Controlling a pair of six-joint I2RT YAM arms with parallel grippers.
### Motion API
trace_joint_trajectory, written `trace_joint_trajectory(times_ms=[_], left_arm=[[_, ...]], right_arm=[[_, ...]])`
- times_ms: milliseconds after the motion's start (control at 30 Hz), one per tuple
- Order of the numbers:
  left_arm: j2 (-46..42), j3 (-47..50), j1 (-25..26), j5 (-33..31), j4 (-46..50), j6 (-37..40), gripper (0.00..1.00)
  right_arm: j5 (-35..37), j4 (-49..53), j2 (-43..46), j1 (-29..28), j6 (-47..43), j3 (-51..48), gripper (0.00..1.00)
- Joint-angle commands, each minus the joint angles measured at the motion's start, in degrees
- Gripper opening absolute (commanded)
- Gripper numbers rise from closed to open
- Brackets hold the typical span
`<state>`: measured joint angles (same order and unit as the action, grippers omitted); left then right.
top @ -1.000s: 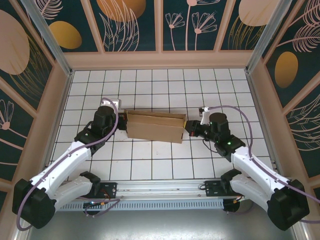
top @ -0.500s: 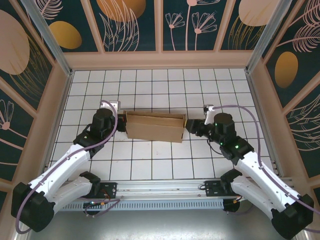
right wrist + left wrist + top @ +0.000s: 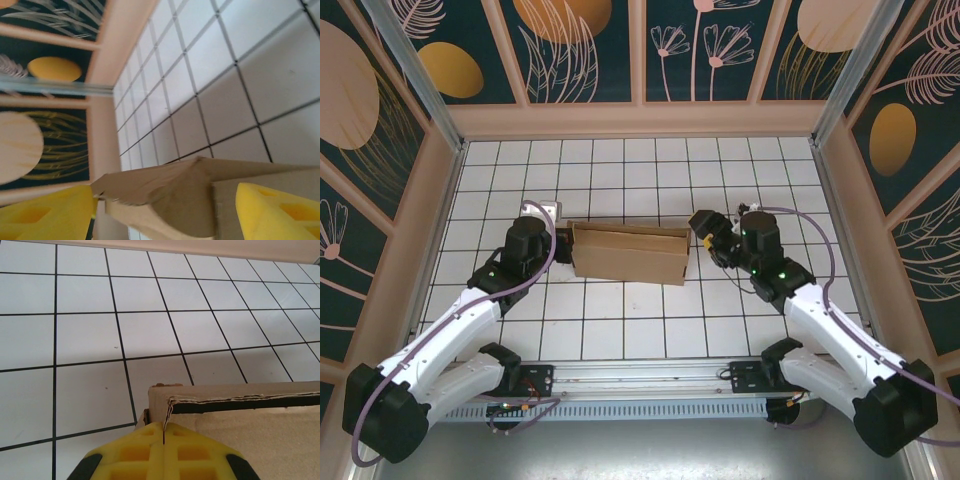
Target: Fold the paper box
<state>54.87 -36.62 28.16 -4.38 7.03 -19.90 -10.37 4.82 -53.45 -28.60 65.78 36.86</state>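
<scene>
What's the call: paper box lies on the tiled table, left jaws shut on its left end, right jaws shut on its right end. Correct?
One error: the right gripper has its jaws open, straddling the right end flap, per the right wrist view. The paper box does lie on the table, left gripper shut on its left end.

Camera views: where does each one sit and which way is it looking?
Top external: above, behind the bases, looking down on table, paper box, left arm, right arm.
Left wrist: on the left arm, facing the box's end; left hand shut on it.
Right wrist: on the right arm, facing the opposite end; right hand open around it.
All three share the box.
</scene>
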Motion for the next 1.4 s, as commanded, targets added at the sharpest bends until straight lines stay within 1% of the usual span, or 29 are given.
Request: trace_joint_trajectory(times_ms=[0, 100, 200, 267, 367, 533, 700, 767, 967, 1000, 1100, 1267, 1367], left_arm=[[0.76, 1.03, 0.41, 0.87, 0.97, 1.06, 0.0], [0.85, 1.03, 0.43, 0.89, 0.88, 0.95, 0.0], [1.03, 0.94, 0.4, 0.87, 0.88, 0.9, 0.0], [1.03, 0.94, 0.42, 0.92, 0.88, 0.9, 0.0], [1.03, 1.02, 0.36, 0.71, 0.97, 0.84, 0.0], [1.2, 1.03, 0.45, 0.8, 1.06, 0.89, 0.0], [1.03, 1.33, 0.4, 0.77, 1.06, 0.73, 0.0], [1.11, 1.29, 0.4, 0.79, 0.92, 0.64, 0.0], [1.38, 1.37, 0.41, 0.97, 0.78, 0.39, 0.0], [1.39, 1.38, 0.42, 1.09, 0.84, 0.37, 0.0], [1.29, 1.44, 0.45, 1.16, 0.88, 0.32, 0.0], [1.29, 1.46, 0.39, 1.31, 0.95, 0.3, 0.0], [1.2, 1.45, 0.4, 1.44, 0.97, 0.39, 0.0]], right_arm=[[6.25, 8.33, -0.95, -0.55, 8.91, 4.56, 0.78], [8.66, 13.48, -2.11, -0.8, 11.53, 7.39, 0.8], [9.6, 14.14, -2.84, -1.8, 13.51, 8.08, 0.83], [9.81, 13.38, -3.64, -2.42, 13.41, 8.56, 0.83], [10.98, 12.98, -5.03, -5.24, 12.83, 9.08, 0.8], [12.71, 10.02, -5.43, -7.59, 13.15, 5.35, 0.7], [15.3, 7.23, -3.89, -10.33, 12.43, 1.68, 0.56], [16.35, 6.1, -3.26, -11.1, 11.64, 0.82, 0.53], [17.31, 4.26, -2.15, -11.65, 10.99, -1.49, 0.37], [17.2, 3.49, -1.95, -11.65, 11.04, -2.07, 0.35], [16.35, 0.59, -1.31, -11.58, 9.72, -3.13, 0.37], [15.56, 0.26, -1.42, -11.31, 7.79, -1.58, 0.37], [14.95, 2.47, -2.08, -10.92, 5.64, 1.31, 0.43]])
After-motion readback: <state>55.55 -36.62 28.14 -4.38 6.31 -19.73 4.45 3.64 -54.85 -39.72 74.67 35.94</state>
